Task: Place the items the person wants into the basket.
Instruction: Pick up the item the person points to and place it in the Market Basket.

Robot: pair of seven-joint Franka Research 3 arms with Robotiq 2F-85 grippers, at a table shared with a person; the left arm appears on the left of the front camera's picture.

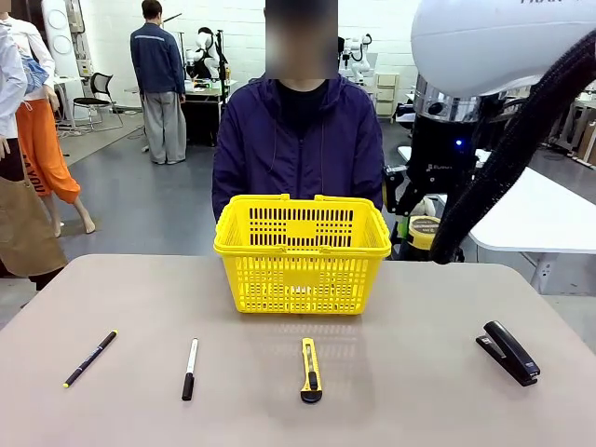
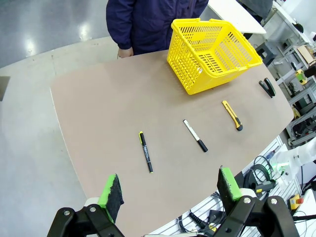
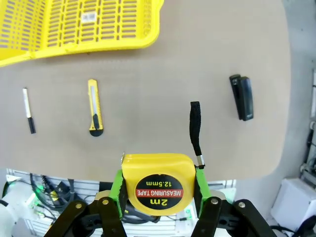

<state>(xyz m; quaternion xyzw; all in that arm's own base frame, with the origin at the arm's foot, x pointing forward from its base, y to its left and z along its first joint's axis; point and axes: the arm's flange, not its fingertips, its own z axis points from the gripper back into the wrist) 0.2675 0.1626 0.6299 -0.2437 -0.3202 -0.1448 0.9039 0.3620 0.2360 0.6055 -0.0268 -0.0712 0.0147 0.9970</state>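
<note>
Right gripper [image 3: 158, 174] pinches the tape measure [image 3: 158, 190] between its green pads, in the air, well apart from the basket [image 1: 303, 251]. Left gripper [image 2: 170, 190] stands spread, empty. Knife [image 1: 310, 370] lies just before the basket; stapler [image 1: 507, 352] farther right; person [image 1: 298, 140] stands behind it

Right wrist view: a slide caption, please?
Green-padded jaws grip a yellow-and-black tape measure above a tan table bearing a slim yellow-and-black utility knife, black stapler and yellow plastic basket.
</note>
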